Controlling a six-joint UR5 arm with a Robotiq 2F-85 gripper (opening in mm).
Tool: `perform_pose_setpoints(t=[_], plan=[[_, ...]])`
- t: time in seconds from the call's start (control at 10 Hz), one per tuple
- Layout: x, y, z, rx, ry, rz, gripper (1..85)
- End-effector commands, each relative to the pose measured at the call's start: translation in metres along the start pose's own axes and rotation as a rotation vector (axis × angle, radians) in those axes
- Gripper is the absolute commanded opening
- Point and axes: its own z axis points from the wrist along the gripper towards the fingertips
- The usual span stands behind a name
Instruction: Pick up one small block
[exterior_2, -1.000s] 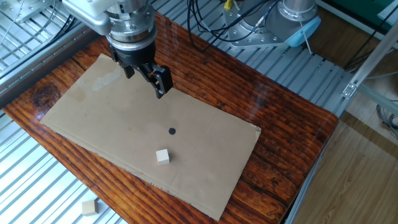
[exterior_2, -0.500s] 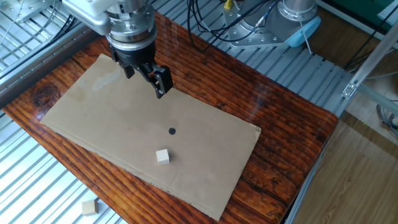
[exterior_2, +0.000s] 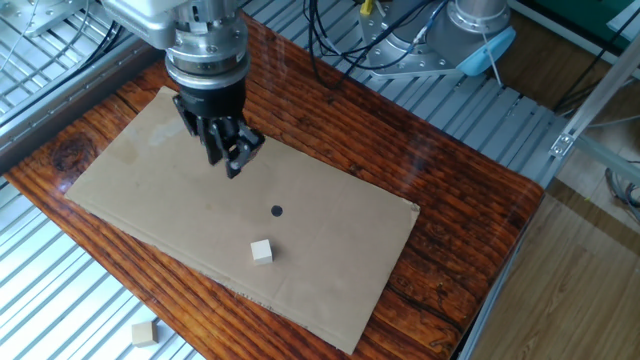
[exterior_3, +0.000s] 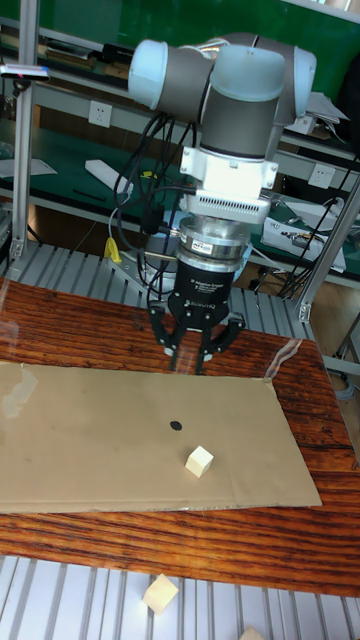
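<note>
Nearest the camera, a tanner wooden block (exterior_2: 144, 334) is seen off the cardboard sheet (exterior_2: 150, 190), on the metal slats by the counter (exterior_2: 470, 240) edge. Farther in, the small block (exterior_2: 261, 252) lies untouched on the cardboard, just short of a black dot (exterior_2: 277, 211). Farthest back, the tool (exterior_2: 229, 160) has been turned about its axis and shifted slightly compared with a moment ago; its fingers appear slightly spread and empty. The approach seems only begun, with the tool well apart from the cube.
</note>
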Motion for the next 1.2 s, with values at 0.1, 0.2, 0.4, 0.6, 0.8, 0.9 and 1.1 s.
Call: perform_pose_setpoints(t=[0.1,0.2,0.4,0.6,0.8,0.9,1.1], plan=[[-0.01,0.004,0.0,-0.006,-0.039,0.016,1.0],[-0.012,-0.009,0.002,0.063,-0.044,0.035,1.0],[-0.007,-0.01,0.003,0.12,-0.023,0.046,1.0],[-0.005,0.003,0.005,0.073,-0.007,0.022,1.0],[-0.011,0.025,0.017,-0.029,-0.041,0.088,1.0],[-0.009,0.028,0.021,-0.037,-0.034,0.119,1.0],[-0.006,0.005,0.021,0.055,-0.026,0.079,1.0]])
